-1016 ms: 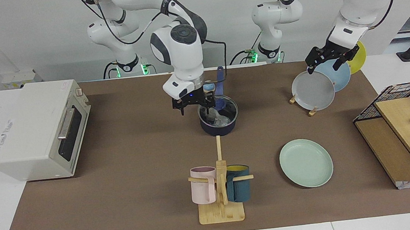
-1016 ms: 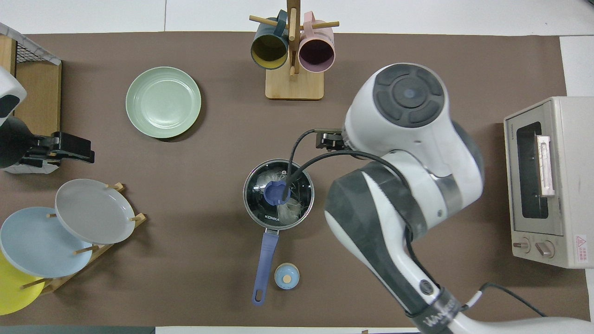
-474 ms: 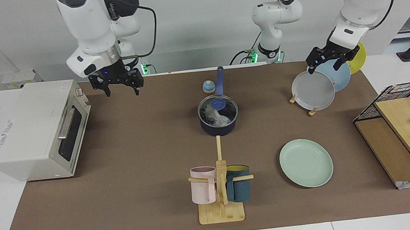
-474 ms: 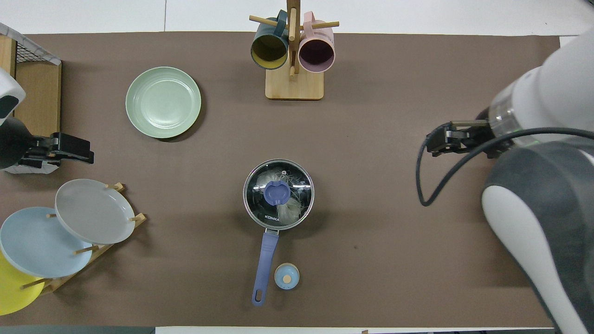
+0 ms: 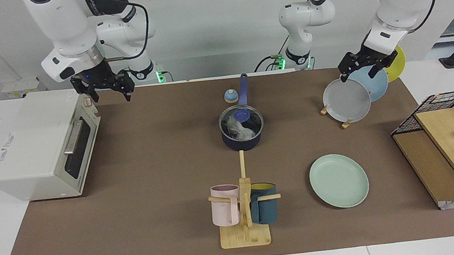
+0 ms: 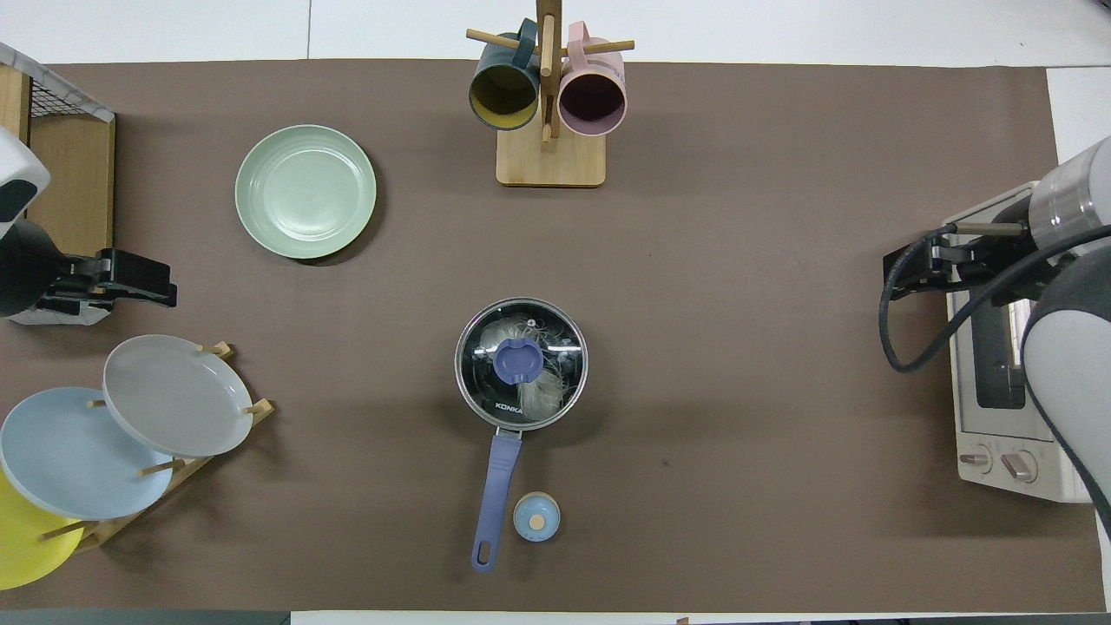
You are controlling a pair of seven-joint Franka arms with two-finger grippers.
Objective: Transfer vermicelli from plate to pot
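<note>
With vermicelli (image 6: 531,392) inside the lidded pot (image 5: 241,142) at mat centre, plate (image 5: 339,180) sits bare at the pot's 4 o'clock in the facing view. Left gripper (image 5: 362,67) and right gripper (image 5: 103,90) both hang released, grasping nothing.

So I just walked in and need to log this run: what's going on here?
Nothing is being handled right now. The vermicelli sits inside the pot under its glass lid, and the plate lies bare, farther from the robots. The right end effector is open, holding nothing, up over the toaster oven at its end of the table. The left end effector is open too, waiting above the rack of plates.
</note>
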